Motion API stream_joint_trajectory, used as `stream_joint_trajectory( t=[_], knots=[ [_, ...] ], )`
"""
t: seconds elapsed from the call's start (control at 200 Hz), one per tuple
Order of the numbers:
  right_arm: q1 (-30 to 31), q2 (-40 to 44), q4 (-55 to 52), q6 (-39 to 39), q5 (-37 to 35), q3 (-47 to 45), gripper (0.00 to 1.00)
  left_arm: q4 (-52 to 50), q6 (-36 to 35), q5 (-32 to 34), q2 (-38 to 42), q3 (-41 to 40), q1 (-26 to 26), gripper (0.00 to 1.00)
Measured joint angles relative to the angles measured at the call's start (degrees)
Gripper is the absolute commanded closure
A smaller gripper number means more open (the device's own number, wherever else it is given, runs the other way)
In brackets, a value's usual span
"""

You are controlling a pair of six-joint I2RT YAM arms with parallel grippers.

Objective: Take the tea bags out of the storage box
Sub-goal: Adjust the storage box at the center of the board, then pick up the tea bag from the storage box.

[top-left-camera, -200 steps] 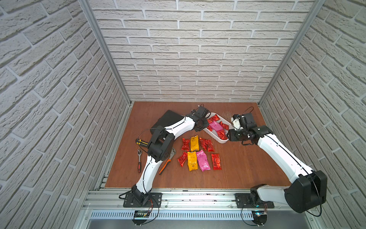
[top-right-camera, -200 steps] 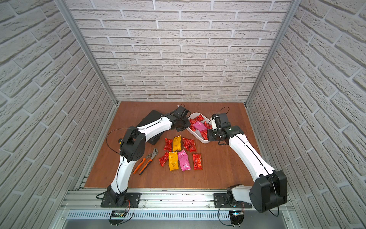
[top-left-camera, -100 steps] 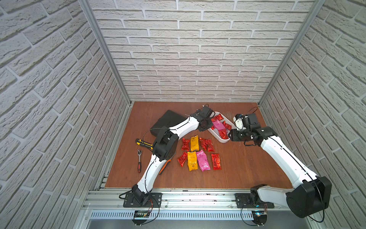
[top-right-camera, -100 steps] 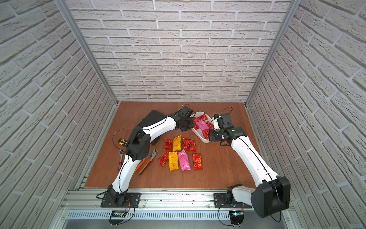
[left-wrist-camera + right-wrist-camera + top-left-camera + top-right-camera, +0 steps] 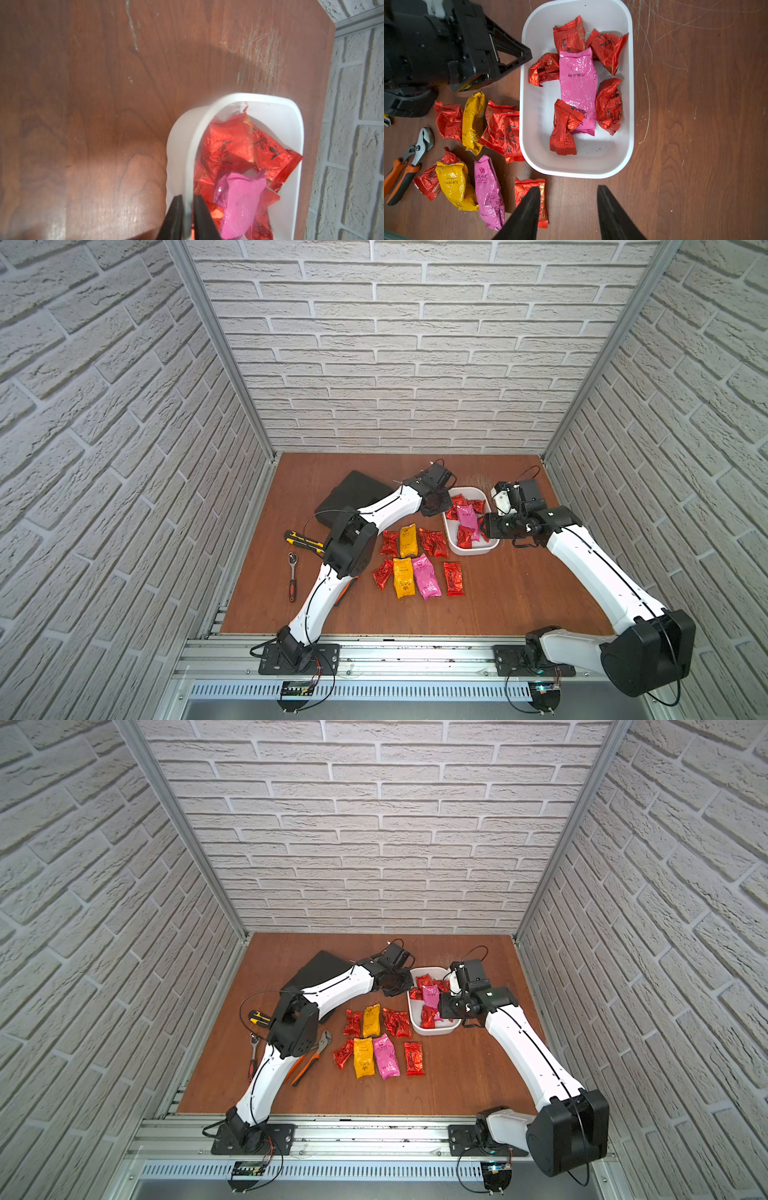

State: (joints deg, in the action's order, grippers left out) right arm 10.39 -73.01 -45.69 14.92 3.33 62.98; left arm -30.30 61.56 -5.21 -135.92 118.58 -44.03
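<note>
Spread and empty, my right end effector [image 5: 568,188] faces the pink foil tea bag [image 5: 578,89], lying lengthwise ahead inside the white plastic storage box [image 5: 581,170].

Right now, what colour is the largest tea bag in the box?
The tea bag is pink with dark print, clearest in the right wrist view.
</note>
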Motion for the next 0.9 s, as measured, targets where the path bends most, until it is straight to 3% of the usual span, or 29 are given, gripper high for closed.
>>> stream_joint_trajectory(
  t=[0.23, 0.405, 0.585, 0.76, 0.9],
  knots=[
    [-0.35, -8.94, 1.44, 1.16, 0.24, 0.00, 0.48, 0.90, -2.23, 0.02, -0.22, 0.28, -0.15, 0.59],
    [-0.44, -13.79, 4.09, 2.93, 3.13, -0.02, 0.49, 2.36, -4.15, 3.89, 4.24, -4.70, -0.02, 0.56],
    [-0.44, -18.05, 7.54, 4.22, 5.88, -0.39, 0.53, 4.79, -6.12, 8.55, 14.84, -13.51, 0.39, 0.55],
    [-0.44, -23.10, 9.40, 4.44, 6.10, -0.37, 0.63, 7.80, -7.85, 11.78, 25.00, -22.40, 0.90, 0.54],
    [-0.44, -25.73, 10.58, 4.42, 6.51, -0.17, 0.84, 9.31, -8.02, 13.49, 30.14, -29.51, 1.42, 0.55]
  ],
)
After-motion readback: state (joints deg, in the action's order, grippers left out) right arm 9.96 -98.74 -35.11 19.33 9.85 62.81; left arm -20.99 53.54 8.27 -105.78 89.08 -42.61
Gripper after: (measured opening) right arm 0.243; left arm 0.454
